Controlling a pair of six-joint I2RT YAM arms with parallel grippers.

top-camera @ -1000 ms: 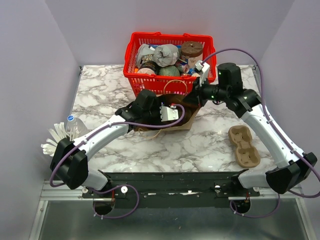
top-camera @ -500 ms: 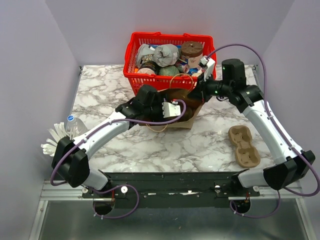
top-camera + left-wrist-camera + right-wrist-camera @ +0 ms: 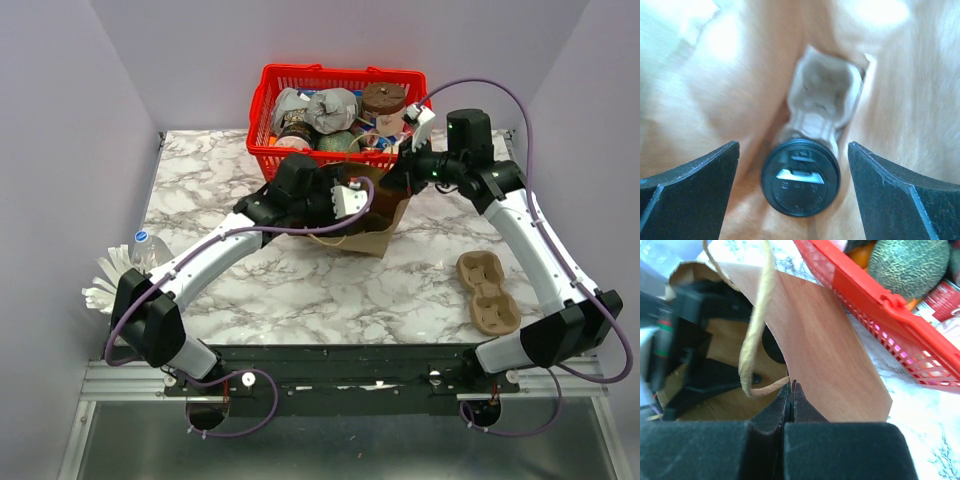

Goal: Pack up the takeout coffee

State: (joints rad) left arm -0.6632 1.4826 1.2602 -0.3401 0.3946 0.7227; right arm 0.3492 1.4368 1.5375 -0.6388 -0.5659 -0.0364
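Left wrist: takeout coffee (image 3: 801,184) lies free inside the wide left claw (image 3: 792,147).

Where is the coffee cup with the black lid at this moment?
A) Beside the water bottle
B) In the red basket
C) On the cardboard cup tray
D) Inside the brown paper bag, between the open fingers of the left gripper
D: the left wrist view shows the coffee cup surrounded by the brown walls of the paper bag, with the left gripper open, one finger on either side of it.
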